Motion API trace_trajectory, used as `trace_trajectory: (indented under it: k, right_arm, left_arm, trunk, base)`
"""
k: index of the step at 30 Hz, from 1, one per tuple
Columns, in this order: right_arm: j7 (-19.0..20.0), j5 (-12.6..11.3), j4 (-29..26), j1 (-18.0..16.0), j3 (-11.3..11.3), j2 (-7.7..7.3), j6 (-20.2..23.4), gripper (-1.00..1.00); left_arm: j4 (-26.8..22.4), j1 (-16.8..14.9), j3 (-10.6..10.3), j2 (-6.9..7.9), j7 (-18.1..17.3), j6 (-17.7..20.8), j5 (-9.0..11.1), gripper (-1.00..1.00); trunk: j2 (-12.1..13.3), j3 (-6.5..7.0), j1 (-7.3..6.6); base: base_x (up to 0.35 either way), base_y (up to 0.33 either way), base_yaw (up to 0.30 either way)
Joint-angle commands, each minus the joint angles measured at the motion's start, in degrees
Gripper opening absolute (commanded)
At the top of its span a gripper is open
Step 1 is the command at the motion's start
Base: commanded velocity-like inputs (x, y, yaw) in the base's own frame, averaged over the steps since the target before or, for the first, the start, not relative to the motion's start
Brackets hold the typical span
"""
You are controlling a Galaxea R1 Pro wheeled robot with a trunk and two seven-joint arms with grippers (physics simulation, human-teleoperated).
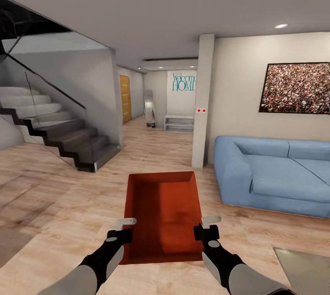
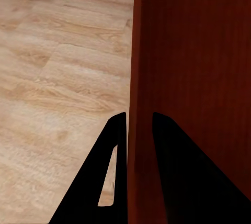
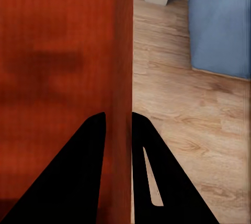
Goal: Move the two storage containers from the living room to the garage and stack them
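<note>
Here, the left gripper [image 1: 124,230] and right gripper [image 1: 205,227] each pinch a side wall of the storage container [image 1: 162,212], carrying it level above the living room's wood floor [image 1: 55,203], beside the blue sofa [image 1: 275,175], presumably garage-bound.

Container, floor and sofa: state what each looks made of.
Container: red-orange, matte, thin rigid walls; probably plastic, though faint streaks in the left wrist view leave painted wood open.
Floor: light wood planks, visible grain, low sheen.
Sofa: blue, soft rounded cushions with seams; likely fabric.
</note>
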Motion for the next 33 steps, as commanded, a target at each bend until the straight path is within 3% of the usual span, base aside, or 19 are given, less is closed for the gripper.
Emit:
trace_trajectory:
  k: [1, 16, 27, 33]
  right_arm:
    - [-1.6, -4.9, 0.22, -0.09, -2.36, 0.01, -0.39, -1.0]
    - [-1.59, -4.98, 0.22, -0.09, -2.41, 0.1, -0.23, -1.0]
    - [-1.59, -4.99, 0.22, -0.08, -2.45, 0.04, -0.21, -1.0]
    - [-1.59, -4.99, 0.24, -0.05, -2.45, 0.04, -0.3, -1.0]
  left_arm:
    - [-0.39, -0.02, 0.83, 0.11, 2.78, 0.2, -0.8, -1.0]
    - [-0.39, -0.02, 0.83, 0.77, 2.78, 0.2, 0.13, -1.0]
    - [-0.39, -0.02, 0.83, 0.81, 2.78, 0.2, 0.17, -1.0]
    - [-0.39, -0.02, 0.83, 0.81, 2.78, 0.2, 0.17, -1.0]
  trunk:
    - [-0.06, -0.08, 0.04]
    - [-0.06, -0.08, 0.04]
    - [-0.06, -0.08, 0.04]
    - [-0.06, -0.08, 0.04]
  base:
    - [0.321, 0.0, -0.095]
    - [0.321, 0.0, -0.006]
    - [0.321, 0.0, 0.239]
    - [0.321, 0.0, 0.081]
